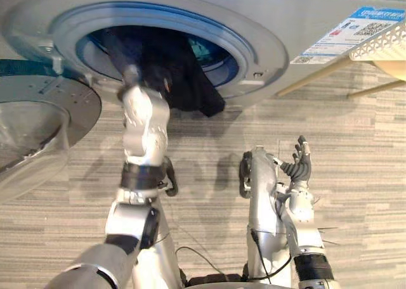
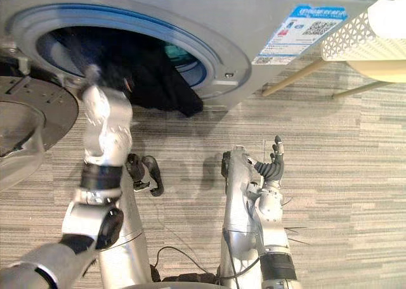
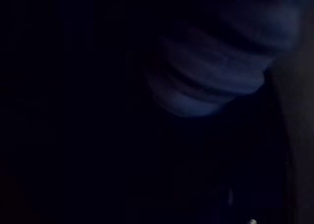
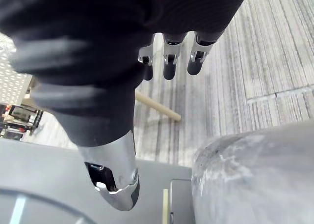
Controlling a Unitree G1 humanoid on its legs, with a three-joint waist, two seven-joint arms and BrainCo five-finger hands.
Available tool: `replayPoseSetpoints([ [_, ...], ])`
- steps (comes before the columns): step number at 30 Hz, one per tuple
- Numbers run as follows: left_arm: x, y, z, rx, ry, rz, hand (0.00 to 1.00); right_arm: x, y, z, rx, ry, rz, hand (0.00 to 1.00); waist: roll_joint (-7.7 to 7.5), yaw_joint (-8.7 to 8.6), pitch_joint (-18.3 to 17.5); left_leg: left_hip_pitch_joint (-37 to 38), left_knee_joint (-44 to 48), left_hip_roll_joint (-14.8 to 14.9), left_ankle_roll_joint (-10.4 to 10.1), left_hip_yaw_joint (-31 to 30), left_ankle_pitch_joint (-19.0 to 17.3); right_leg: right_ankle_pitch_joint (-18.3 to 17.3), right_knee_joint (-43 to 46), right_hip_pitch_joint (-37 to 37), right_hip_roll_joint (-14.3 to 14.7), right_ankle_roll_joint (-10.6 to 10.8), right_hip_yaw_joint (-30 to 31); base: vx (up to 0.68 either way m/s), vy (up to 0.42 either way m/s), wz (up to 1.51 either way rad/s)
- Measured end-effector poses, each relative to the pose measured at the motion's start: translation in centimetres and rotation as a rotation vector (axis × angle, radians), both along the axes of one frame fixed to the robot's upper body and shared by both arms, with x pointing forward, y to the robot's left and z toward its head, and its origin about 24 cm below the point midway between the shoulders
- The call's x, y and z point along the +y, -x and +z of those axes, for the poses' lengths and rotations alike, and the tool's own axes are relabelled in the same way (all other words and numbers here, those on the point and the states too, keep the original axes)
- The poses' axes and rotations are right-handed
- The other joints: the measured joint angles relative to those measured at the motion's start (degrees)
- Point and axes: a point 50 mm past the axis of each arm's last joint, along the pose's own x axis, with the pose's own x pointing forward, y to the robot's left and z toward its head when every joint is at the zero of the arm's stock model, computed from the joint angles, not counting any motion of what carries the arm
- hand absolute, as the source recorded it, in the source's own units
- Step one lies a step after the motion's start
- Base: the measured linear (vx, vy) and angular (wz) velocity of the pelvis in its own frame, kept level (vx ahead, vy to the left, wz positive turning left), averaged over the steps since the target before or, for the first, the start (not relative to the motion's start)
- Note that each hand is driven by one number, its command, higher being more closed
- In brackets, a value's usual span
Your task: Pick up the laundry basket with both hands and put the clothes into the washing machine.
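Dark clothes (image 1: 184, 73) spill over the lower rim of the washing machine (image 1: 279, 29). The left hand (image 1: 122, 56) is buried among them, so its grip cannot be told. The right hand (image 1: 299, 162) hangs above the striped floor (image 1: 361, 187), fingers loosely apart, empty. The white laundry basket (image 1: 380, 45) sits beside the machine.

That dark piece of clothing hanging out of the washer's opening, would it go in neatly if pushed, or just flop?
Probably floppy: the dark garment drapes in folds over the rim of the washing machine, one corner hanging down. It likely weighs little for its size, being thin cloth. A push would probably bunch it, and the corner might stay hanging out.
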Motion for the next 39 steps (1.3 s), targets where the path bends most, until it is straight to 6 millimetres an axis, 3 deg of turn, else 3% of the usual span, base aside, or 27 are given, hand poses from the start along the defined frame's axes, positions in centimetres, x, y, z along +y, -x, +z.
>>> replayPoseSetpoints([
  [3, 0.0, -0.1, 3.0, -0.043, -0.003, 0.033, 1.0, 0.1, 0.1, 0.2, -0.017, -0.001, 0.018, 0.0, -0.04, -0.36, 0.0, -1.1, 1.1, 0.1, 0.0, -1.0, 0.0, -0.4, 1.0, -0.4, 0.4, -0.4, -0.7, 0.04, -0.03, 0.0],
  [7, 0.7, -0.1, 5.3, -0.058, -0.024, 0.121, 1.0, 0.2, 0.3, 0.3, -0.043, -0.018, 0.03, 0.0, -1.02, -1.34, 0.0, -2.6, 2.0, 0.2, -0.1, -1.8, 0.0, -0.7, 2.2, -1.7, 0.5, -1.1, -1.2, 0.02, -0.028, 0.01],
  [8, 0.8, 0.0, 6.0, -0.069, -0.041, 0.152, 0.0, 0.3, 0.3, 0.4, -0.055, -0.028, 0.029, 0.0, -1.52, -1.49, 0.1, -3.1, 2.1, 0.3, -0.3, -1.9, 0.1, -0.7, 2.5, -2.4, 0.5, -1.1, -1.2, 0.0, 0.0, 0.0],
  [14, 1.3, 0.8, 9.3, -0.126, -0.208, 0.339, 0.0, 0.1, 0.8, 0.8, -0.106, -0.062, 0.022, 0.0, -2.05, -1.52, -0.1, -6.3, 2.2, 0.7, -1.2, -3.2, 0.7, -0.2, 2.6, -5.0, 0.8, -2.0, -2.5, 0.03, -0.019, -0.03],
  [19, 0.2, -0.9, 10.3, -0.042, -0.522, 0.478, 0.0, -0.2, 0.8, 0.7, -0.108, -0.054, 0.027, 0.0, -2.09, -1.46, -0.2, -6.9, 2.2, 0.1, -1.4, -3.7, 1.0, -0.3, 2.7, -5.1, 0.5, -2.1, -3.1, 0.04, -0.007, 0.05],
  [27, -4.0, -4.5, 6.4, 0.133, -1.248, 0.745, 0.0, -0.1, 0.7, 0.9, -0.129, -0.06, 0.069, 0.0, -3.01, -1.41, -0.1, -8.6, 3.6, -0.2, -1.7, -4.6, 1.1, -0.5, 4.3, -6.2, 0.4, -2.4, -3.5, 0.01, 0.0, 0.01],
  [33, -5.0, -4.4, 6.3, 0.113, -1.298, 0.747, 0.0, 0.0, 0.6, 0.9, -0.124, -0.053, 0.105, 0.0, -3.31, -1.33, -0.2, -8.5, 3.7, -0.3, -2.4, -5.2, 1.5, -1.1, 5.6, -6.2, -0.1, -3.3, -4.2, 0.02, -0.03, 0.06],
  [37, -5.5, -3.2, 7.1, 0.038, -1.238, 0.765, 0.0, -0.1, 0.6, 0.6, -0.102, -0.052, 0.102, 0.0, -3.31, -0.99, -0.2, -8.0, 4.1, -1.1, -3.1, -6.5, 1.9, -1.9, 6.6, -5.0, -0.6, -4.0, -4.8, 0.03, -0.033, 0.11],
  [39, -5.4, -2.3, 6.2, -0.003, -1.157, 0.747, 0.0, 0.0, 0.6, 0.1, -0.071, -0.038, 0.104, 0.0, -3.31, -0.43, -0.2, -5.8, 3.8, -1.2, -3.2, -6.7, 1.8, -2.8, 6.8, -2.8, -1.0, -4.4, -5.2, 0.02, -0.043, 0.11],
])
